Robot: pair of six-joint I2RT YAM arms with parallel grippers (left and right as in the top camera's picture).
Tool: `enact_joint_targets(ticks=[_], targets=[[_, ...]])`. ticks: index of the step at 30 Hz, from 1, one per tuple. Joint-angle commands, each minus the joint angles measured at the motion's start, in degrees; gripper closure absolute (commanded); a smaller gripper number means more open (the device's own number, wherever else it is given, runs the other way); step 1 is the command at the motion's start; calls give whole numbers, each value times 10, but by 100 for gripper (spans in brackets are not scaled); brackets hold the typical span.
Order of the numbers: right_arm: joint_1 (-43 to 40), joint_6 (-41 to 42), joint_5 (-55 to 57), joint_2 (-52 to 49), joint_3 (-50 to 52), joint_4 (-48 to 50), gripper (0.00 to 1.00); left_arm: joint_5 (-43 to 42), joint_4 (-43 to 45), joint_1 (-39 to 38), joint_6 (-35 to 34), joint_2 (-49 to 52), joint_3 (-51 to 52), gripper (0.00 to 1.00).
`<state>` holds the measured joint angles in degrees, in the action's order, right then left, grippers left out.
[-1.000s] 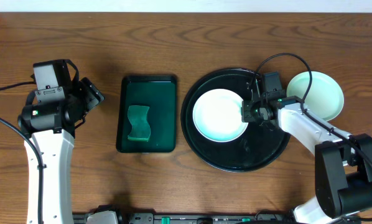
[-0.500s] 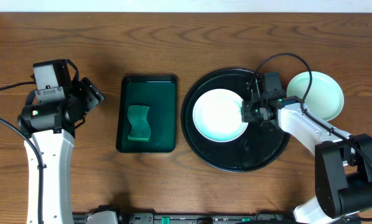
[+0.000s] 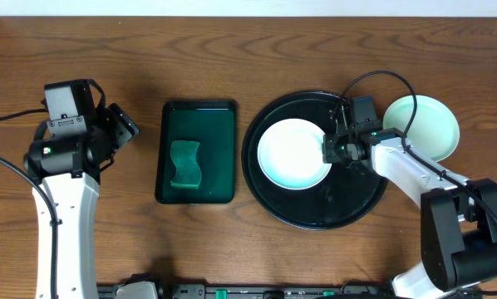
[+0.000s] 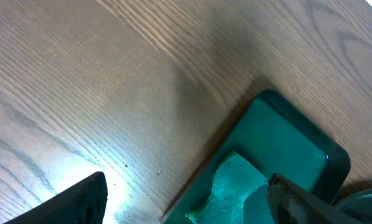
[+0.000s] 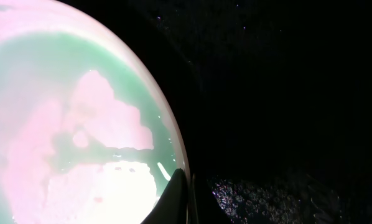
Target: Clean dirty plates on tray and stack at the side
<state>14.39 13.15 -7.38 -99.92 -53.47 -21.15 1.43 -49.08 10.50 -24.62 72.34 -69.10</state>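
Observation:
A white to pale-mint plate (image 3: 292,154) lies on the left part of the round black tray (image 3: 315,212). My right gripper (image 3: 329,150) is shut on this plate's right rim. In the right wrist view the plate (image 5: 68,124) shows green film, and its edge is pinched at my gripper (image 5: 188,198). Another pale-mint plate (image 3: 427,124) rests on the table just right of the tray. My left gripper (image 3: 120,129) hovers open and empty over bare wood, left of the sponge; in its own view the gripper (image 4: 186,205) holds nothing.
A rectangular dark green tray (image 3: 197,124) sits between the arms and holds a green wavy-edged sponge (image 3: 184,163). The left wrist view shows the sponge (image 4: 232,186) in that tray (image 4: 285,134). A black cable (image 3: 380,79) arcs over the right wrist.

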Motion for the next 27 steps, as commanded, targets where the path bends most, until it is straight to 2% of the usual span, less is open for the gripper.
enact_joint_targets(ticks=[1, 27], targets=[[11, -5, -14, -5, 4, 2, 99, 1, -2, 3, -1, 5, 4, 18], [11, -5, -1, -5, 4, 1, 98, 1, -2, 3, -1, 5, 4, 18]])
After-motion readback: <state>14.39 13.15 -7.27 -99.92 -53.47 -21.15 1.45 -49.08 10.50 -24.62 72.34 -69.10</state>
